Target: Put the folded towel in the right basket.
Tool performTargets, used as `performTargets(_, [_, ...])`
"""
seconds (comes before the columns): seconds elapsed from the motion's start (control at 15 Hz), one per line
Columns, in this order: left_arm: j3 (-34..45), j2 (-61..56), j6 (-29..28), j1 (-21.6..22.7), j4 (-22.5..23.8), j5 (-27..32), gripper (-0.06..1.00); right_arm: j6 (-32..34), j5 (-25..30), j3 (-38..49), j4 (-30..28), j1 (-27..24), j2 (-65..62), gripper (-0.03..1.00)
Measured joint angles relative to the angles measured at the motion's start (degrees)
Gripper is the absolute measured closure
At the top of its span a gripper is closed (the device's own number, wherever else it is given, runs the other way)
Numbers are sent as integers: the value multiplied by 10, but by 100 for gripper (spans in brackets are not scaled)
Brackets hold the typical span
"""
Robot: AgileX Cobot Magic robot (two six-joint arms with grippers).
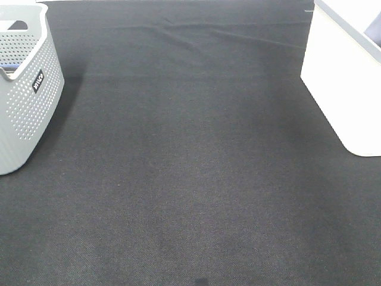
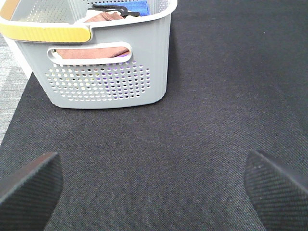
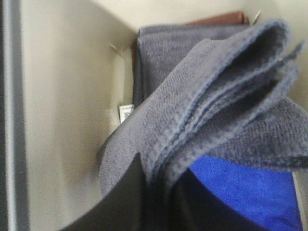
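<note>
r gripper (image 3: 159,195) is clamped on the grey folded towel (image 3: 207,110), inside the right basket (image 3: 62,120), over a blue towel (image 3: 245,192) & other cloths. risk: layers are fanned, so on release it prob unfolds or snags a finger. l gripper (image 2: 154,185) jaws wide apart, holding nothing, near the grey basket (image 2: 106,91). nothing blocks.

The folded towel (image 3: 207,96) is nubbly grey cloth. The table cover (image 1: 190,179) is matt black weave. The left basket (image 1: 27,113) is perforated matt plastic.
</note>
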Motion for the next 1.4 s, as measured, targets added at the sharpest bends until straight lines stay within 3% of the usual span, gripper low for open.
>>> performTargets(0.27, [0, 0, 0, 0, 0, 0, -3, 15, 0, 1, -9, 0, 10, 42])
performTargets(0.4, [0, 0, 0, 0, 0, 0, -3, 15, -1, -11, 6, 0, 10, 35])
performTargets(0.6, [0, 0, 0, 0, 0, 0, -3, 14, -1, -13, 31, 27, -16, 34])
performTargets(0.8, [0, 0, 0, 0, 0, 0, -3, 13, -1, -13, 5, 103, -48, 34])
performTargets(1.0, [0, 0, 0, 0, 0, 0, -3, 17, -1, -7, -1, 135, -71, 34])
performTargets(1.2, [0, 0, 0, 0, 0, 0, -3, 25, -1, 64, -6, 174, -139, 34])
performTargets(1.4, [0, 0, 0, 0, 0, 0, -3, 29, -2, 196, -9, 179, -228, 34])
